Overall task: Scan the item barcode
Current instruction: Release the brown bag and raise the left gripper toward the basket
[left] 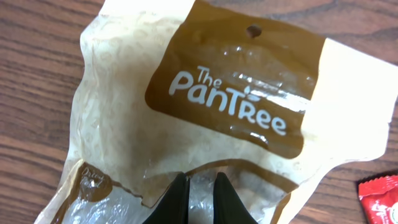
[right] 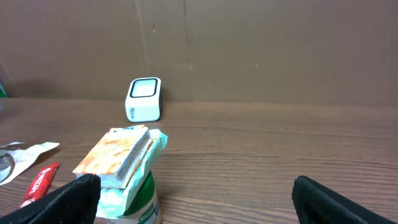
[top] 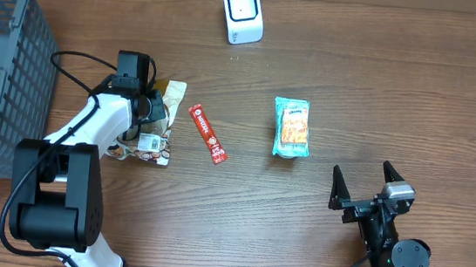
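left gripper (left: 200, 186) fingers nearly together, pinching film of beige-and-brown glossy plastic snack pouch (left: 205, 112). pouch lies on brown wood table (top: 297, 244), left of centre, long axis running near-to-far, slightly tilted. hang-hole end points away from fingers in left wrist view. brown panel reads "The PanTree"; small script at lower left unreadable. red stick sachet (top: 207, 133) just beside pouch, diagonal. right gripper (top: 363, 176) jaws wide apart, empty, apart from teal crinkly snack packet (top: 291, 127). white boxy scanner (top: 242, 13) at far edge.

"The PanTree" in white letters on the tan-and-brown snack pouch (left: 118, 118)
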Controlling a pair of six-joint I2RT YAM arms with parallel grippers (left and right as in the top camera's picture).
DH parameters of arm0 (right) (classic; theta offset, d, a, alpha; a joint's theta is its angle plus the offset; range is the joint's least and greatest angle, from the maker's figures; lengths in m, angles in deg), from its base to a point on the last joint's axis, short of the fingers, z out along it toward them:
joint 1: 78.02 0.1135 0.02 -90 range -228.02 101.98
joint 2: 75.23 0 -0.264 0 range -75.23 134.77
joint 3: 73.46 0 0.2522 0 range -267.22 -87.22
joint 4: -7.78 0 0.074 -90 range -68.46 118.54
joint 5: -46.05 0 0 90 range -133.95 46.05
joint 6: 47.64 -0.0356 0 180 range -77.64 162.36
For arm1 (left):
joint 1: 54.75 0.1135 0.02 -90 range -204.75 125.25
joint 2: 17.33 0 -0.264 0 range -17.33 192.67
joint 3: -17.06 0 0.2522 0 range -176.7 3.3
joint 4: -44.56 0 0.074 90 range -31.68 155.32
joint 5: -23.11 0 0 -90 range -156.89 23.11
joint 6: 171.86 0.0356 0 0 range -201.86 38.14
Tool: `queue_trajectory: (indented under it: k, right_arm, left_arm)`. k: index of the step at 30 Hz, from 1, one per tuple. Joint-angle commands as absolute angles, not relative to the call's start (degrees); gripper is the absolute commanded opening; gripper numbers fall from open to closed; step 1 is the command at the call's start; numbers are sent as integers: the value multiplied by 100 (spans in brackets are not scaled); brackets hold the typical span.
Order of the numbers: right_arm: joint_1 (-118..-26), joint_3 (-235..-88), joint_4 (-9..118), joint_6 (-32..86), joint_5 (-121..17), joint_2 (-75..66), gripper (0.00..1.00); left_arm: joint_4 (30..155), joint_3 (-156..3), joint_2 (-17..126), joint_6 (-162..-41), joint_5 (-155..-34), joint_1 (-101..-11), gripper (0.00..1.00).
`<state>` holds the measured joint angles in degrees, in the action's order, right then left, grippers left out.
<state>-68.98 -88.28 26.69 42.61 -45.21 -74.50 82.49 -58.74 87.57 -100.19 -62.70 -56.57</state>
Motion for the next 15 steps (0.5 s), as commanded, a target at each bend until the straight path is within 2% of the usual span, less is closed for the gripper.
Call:
queue_trajectory:
  k: [1,10,13,15]
  right_arm:
    - [-6905,-8767,2634,4305,-4532,-7507,100]
    - [-6905,-8767,2634,4305,-4532,-7507,100]
    - [-6905,-8767,2634,4305,-4532,-7507,100]
    - [-6905,-8767,2634,4305,-4532,-7507,100]
  left_arm:
    - [8469,-6202,8740,-10115,-6181,-5614,8]
    - [10238,-7491,7822,-10117,-6205,-5345,4]
    - [10594,-7666,7446,-10115,-6266,-5155,9]
    - [10756,-7682,7192,-9999,-6264,-5043,23]
